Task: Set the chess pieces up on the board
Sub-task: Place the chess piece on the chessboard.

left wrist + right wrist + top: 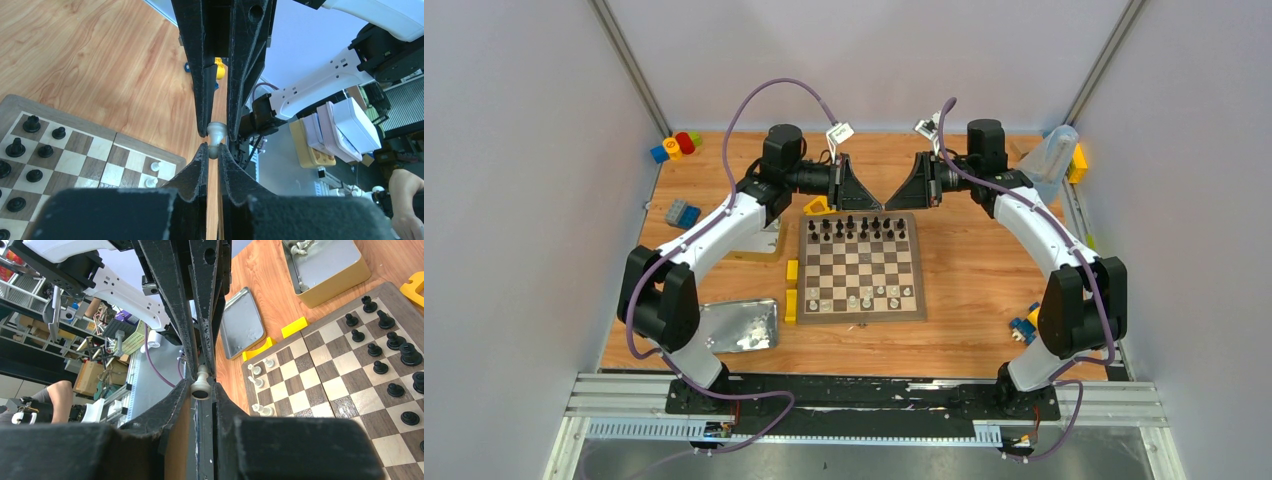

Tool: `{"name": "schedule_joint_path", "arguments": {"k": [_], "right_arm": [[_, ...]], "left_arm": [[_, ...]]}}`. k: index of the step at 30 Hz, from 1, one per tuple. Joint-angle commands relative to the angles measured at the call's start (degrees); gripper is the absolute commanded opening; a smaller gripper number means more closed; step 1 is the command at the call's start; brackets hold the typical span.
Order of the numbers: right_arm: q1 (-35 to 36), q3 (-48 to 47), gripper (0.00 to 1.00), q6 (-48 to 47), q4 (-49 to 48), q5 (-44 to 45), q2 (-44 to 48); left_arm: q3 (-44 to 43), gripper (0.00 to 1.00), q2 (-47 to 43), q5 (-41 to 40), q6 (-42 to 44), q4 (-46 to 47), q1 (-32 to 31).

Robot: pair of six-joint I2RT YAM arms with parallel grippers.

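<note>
inspection, right wrist. my right pincer (201, 379) is closed on one pale chess piece (201, 386). both black fingers (180, 340) press against it, and its round base faces the lens. kind of piece: cannot tell.

the board (340, 385) lies to the right on the wooden table (260, 270). black pieces (381, 367) stand in two rows at the board's right end. four pale pieces (257, 381) stand at its left end.

yellow blocks (293, 326) lie just beside the board's border. a flat metal tin (241, 322) lies near them. a deeper tin (325, 270) sits further up the table, with pale pieces in one corner.
</note>
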State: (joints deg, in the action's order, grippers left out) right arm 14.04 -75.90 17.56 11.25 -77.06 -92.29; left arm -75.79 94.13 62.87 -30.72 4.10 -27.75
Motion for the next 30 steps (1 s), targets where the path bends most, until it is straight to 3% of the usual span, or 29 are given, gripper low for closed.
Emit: {"name": "schedule_joint_path", "arguments": {"k": [1,8,10,15,18,21,25,30], "right_arm": [[-0.18,0.38,0.16,-0.33,-2.28,-0.09,-0.27],[-1.2,0.66,0.54,-1.24,-1.87,0.85,1.06],[-2.23,0.79,0.59,-1.44,-1.61,0.64,1.71],[-6.5,2.01,0.63,-4.12,-0.04,0.56,4.59],[-10.15,3.88,0.63,-7.66,1.68,1.72,7.43],[-13.36,5.86,0.62,-11.74,4.29,2.37,9.47],[-18.02,9.47,0.61,-15.11,5.92,2.65,11.91],[-20.16,13.26,0.61,-18.53,6.89,3.92,15.01]], "left_arm": [[-0.4,0.07,-0.18,2.09,-0.11,2.87,-0.47],[-1.55,0.0,-2.71,-0.5,10.43,-7.45,-0.42],[-2.15,0.0,-3.76,-1.92,15.51,-13.01,-0.43],[-5.85,0.0,-5.15,-8.89,35.84,-34.65,-0.47],[-7.65,0.01,-5.55,-17.85,45.0,-47.74,-0.73],[-7.78,0.01,-6.23,-28.81,52.69,-54.91,-2.07],[-6.83,0.01,-5.67,-42.46,56.69,-61.5,-6.68],[-8.48,0.02,-1.7,-49.82,54.99,-65.07,-10.97]]}}
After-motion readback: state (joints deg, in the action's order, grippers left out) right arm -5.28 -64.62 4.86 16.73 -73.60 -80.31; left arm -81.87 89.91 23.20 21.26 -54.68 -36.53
